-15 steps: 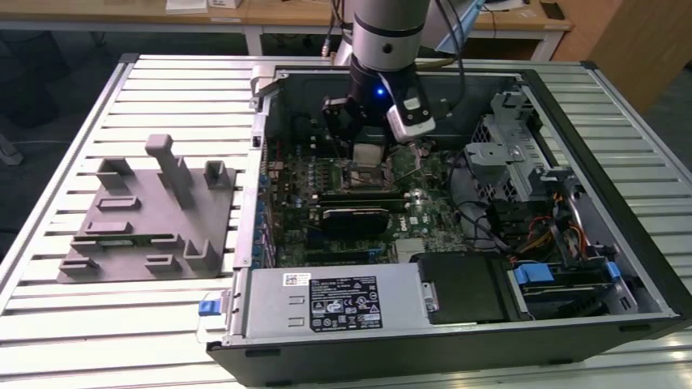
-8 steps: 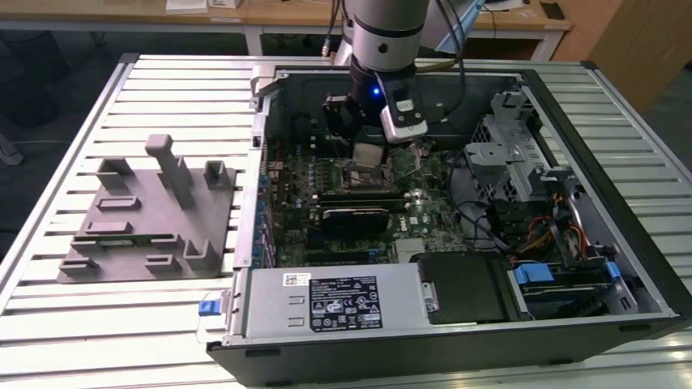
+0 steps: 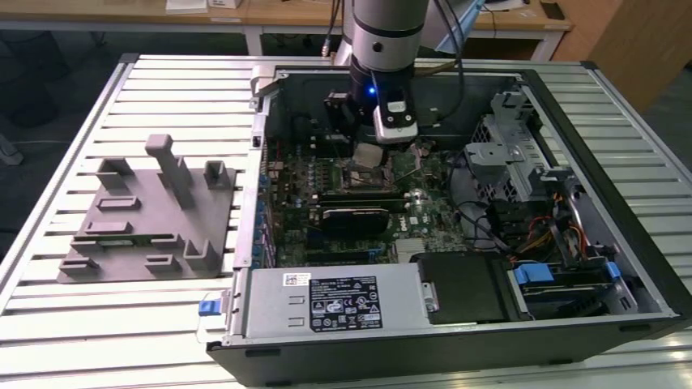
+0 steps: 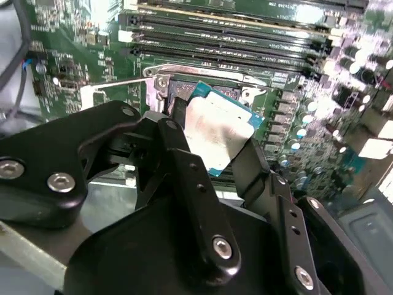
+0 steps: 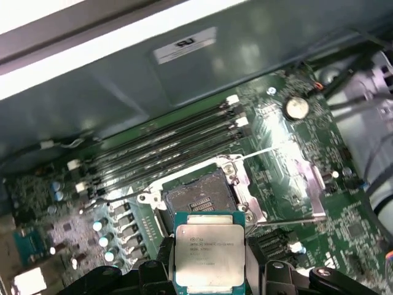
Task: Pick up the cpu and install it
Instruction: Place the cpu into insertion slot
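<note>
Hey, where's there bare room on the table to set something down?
The slatted table is bare in front of the grey fixture tray, to the near corner at the exterior view's left, and beyond the tray. Inside the computer case it is crowded: cables, and the gripper holding the cpu over the socket.

A high exterior camera looks steeply down across the slatted table [image 3: 108, 340] into the open computer case [image 3: 433, 361], facing the arm [image 3: 386, 32] from well back. Both wrist cameras sit close above the motherboard [image 5: 288, 166], looking past the gripper [image 4: 215, 142] toward the memory slots [image 5: 166, 144]. They share the cpu [image 5: 210, 255] and the socket [image 5: 199, 200].
</note>
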`<state>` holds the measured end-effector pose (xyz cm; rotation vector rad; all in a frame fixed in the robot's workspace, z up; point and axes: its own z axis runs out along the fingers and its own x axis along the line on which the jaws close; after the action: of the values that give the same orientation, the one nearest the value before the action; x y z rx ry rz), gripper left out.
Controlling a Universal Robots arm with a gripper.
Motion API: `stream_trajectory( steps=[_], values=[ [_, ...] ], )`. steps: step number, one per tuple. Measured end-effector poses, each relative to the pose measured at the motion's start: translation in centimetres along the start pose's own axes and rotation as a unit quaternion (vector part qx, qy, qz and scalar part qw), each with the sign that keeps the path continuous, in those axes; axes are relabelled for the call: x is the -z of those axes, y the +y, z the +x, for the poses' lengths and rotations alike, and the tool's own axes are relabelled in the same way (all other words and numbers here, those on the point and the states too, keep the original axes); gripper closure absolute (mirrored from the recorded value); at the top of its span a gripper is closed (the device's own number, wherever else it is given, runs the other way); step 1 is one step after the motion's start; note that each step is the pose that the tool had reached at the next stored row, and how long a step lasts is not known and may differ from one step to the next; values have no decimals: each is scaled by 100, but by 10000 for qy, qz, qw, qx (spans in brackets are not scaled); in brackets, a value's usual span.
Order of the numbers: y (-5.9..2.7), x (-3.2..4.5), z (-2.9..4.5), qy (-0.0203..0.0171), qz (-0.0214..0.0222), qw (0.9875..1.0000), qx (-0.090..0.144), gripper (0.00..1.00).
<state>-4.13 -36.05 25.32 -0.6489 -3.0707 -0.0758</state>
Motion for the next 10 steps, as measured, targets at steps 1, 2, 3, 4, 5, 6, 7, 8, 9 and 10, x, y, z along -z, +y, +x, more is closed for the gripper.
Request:
stream_trajectory(
  steps=[1,2,3,4,5,6,7,8,9,10],
  values=[
    [0,0,0,-4,-1,10000,-88,46],
    [0,0,0,-8,-2,9998,-175,46],
    [0,0,0,-12,-3,9997,-258,46],
    [0,0,0,-16,-4,9994,-347,46],
    [0,0,0,-20,-4,9991,-428,46],
    [0,-1,0,-24,-6,9987,-507,46],
    [0,-1,0,-27,-7,9983,-589,46],
    [0,-1,0,-31,-8,9977,-670,46],
    [0,-1,0,-35,-9,9972,-751,46],
    [0,-1,0,-39,-9,9965,-831,46]
  ],
)
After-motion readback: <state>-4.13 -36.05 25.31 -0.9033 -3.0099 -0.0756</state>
